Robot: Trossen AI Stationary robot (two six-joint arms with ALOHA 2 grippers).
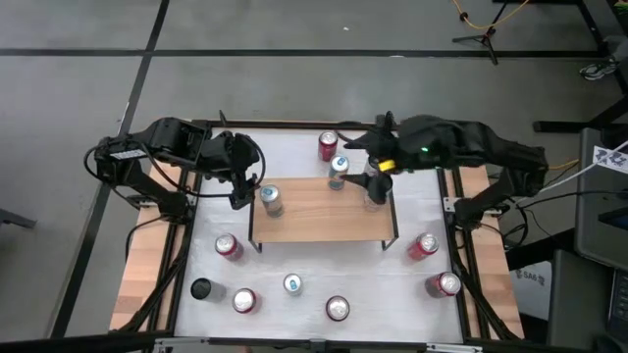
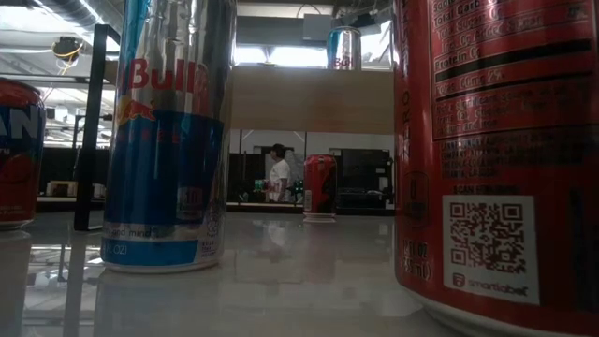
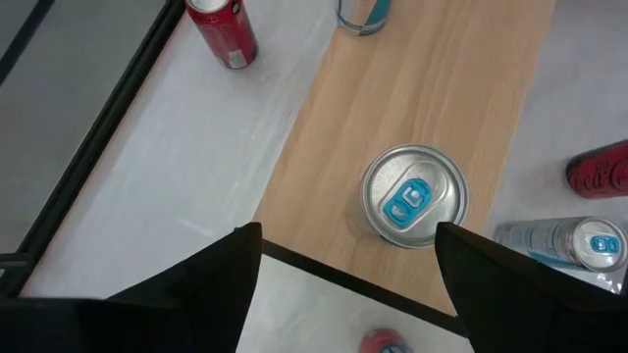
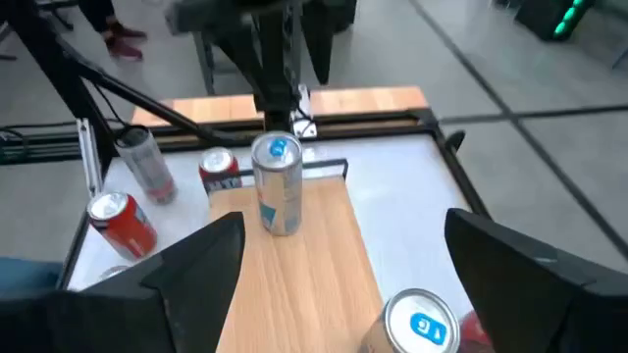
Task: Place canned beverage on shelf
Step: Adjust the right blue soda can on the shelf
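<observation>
step: release and clear | shelf [image 1: 319,211]: holds three cans, one [image 1: 272,200] at left end | left gripper [image 1: 238,199]: open beside that can | right gripper [image 1: 377,186]: open above shelf's right end | advice: lift straight, avoid nudging cans

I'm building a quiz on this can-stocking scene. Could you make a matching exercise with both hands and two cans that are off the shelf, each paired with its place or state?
Things:
1. left hand
2. right hand
3. red can
4. blue-tabbed can

Places or states:
A. open, over the right half of the shelf
B. on the white table, below the shelf in the high view
C. open, at the shelf's left end
D. on the white table, above the shelf in the high view

Pairs: 1-C, 2-A, 3-D, 4-B
</observation>
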